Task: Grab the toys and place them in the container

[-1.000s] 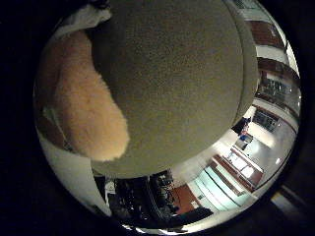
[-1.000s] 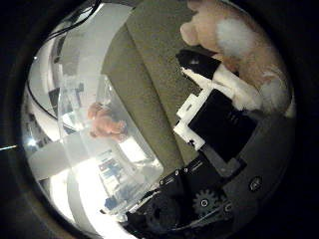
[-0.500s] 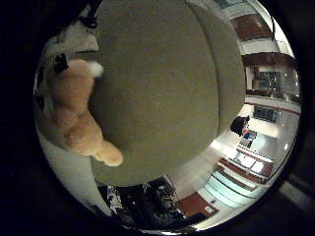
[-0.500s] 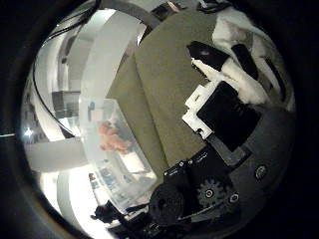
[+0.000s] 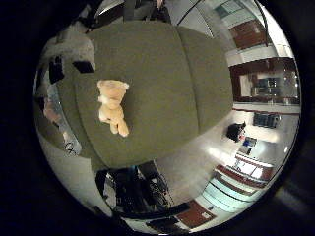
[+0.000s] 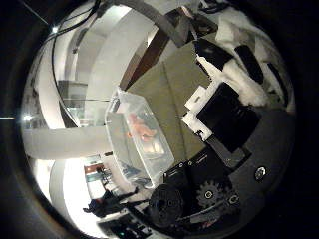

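Observation:
A tan teddy bear (image 5: 112, 105) lies alone on a wide olive-green cushion (image 5: 167, 83), well away from the palm. A clear plastic container (image 6: 124, 154) stands beside the cushion's edge, and a pink-orange toy (image 6: 141, 130) lies inside it. My right hand (image 6: 227, 104) hovers above the cushion. Its white and black fingers (image 6: 239, 74) are stretched out, relaxed, with nothing between them. Nothing is held.
The cushion is split by seams and drops off to a pale shiny floor (image 5: 197, 162). Dark furniture and equipment (image 5: 133, 191) stand on the floor past the cushion's edge. A curved white wall (image 6: 65, 144) rises behind the container.
The palm has lifted away from the cushion, so the teddy bear now looks small and far off. It stays on the cushion. The container looks smaller too.

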Available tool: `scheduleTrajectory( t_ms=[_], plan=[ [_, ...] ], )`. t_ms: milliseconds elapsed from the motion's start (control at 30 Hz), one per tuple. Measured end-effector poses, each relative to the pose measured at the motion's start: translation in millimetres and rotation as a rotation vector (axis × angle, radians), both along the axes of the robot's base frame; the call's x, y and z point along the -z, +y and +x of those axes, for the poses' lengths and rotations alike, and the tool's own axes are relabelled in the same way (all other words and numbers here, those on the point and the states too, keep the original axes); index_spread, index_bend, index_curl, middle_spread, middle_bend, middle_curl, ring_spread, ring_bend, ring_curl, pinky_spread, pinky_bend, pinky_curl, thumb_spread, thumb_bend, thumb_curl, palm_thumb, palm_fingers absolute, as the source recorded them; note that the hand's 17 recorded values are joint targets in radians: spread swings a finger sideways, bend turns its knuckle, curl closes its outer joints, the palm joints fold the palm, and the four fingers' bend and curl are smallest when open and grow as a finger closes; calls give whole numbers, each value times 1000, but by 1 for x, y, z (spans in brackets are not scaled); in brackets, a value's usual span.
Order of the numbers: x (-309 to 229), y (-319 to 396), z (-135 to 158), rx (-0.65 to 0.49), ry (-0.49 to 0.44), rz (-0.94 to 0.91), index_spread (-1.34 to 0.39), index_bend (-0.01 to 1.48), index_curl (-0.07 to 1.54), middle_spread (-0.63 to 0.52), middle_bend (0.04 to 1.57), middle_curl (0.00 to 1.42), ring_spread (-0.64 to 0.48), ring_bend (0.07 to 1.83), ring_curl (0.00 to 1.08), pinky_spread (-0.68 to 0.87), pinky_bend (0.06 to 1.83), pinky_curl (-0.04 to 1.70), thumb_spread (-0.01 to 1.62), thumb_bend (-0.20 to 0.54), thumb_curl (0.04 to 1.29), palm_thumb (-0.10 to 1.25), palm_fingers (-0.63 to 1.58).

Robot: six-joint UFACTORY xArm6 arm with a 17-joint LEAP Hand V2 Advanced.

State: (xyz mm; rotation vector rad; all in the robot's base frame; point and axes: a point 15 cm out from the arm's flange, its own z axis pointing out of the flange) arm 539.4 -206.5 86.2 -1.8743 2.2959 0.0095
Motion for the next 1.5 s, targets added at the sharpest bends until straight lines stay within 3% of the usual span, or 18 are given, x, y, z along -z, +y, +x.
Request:
scheduleTrajectory(
  t_ms=[100, 200, 233, 300, 367, 467, 600, 767, 1100, 1333, 1500],
  plan=[
    [-7, 5, -15, -8, 0, 0, -328, 985, 1049, -235, 1185, 1026, -275, 1344, 911, -165, 1587, 728, 1053, -36, 544, 964, 960],
    [-3, 2, -26, 0, 16, 7, -354, 855, 1029, -254, 1126, 1013, -277, 1334, 867, -208, 1525, 712, 1080, -39, 482, 825, 842],
    [2, -2, -31, 11, 25, 12, -375, 763, 1012, -260, 1093, 993, -279, 1317, 845, -249, 1481, 696, 1092, -41, 459, 779, 727],
    [12, -8, -37, 33, 39, 26, -398, 610, 966, -267, 962, 937, -277, 1224, 797, -299, 1345, 668, 1114, -33, 422, 721, 283],
    [26, -11, -44, 62, 57, 51, -385, 550, 903, -240, 851, 873, -233, 1117, 741, -194, 1192, 624, 1127, -30, 395, 678, 30],
    [58, -17, -58, 120, 98, 102, -240, 334, 707, -34, 555, 687, -33, 794, 574, 159, 1016, 498, 1134, -26, 362, 637, -181],
    [100, -24, -76, 208, 142, 171, -83, 175, 539, 192, 306, 500, 190, 479, 409, 388, 766, 362, 1133, -24, 339, 611, -116],
    [144, -26, -90, 290, 182, 234, -7, 146, 398, 269, 194, 401, 275, 325, 321, 471, 652, 277, 1119, -23, 323, 582, -62],
    [196, -16, -86, 353, 225, 286, 15, 160, 297, 286, 193, 333, 305, 294, 284, 487, 614, 217, 1097, -23, 311, 565, -15],
    [205, -21, -30, 341, 175, 268, 17, 164, 288, 283, 213, 332, 293, 314, 279, 488, 586, 184, 1081, -20, 314, 581, 32],
    [220, -5, -30, 335, 208, 275, 6, 160, 287, 245, 259, 349, 265, 343, 282, 477, 547, 159, 1060, -17, 325, 635, 87]
  ],
)
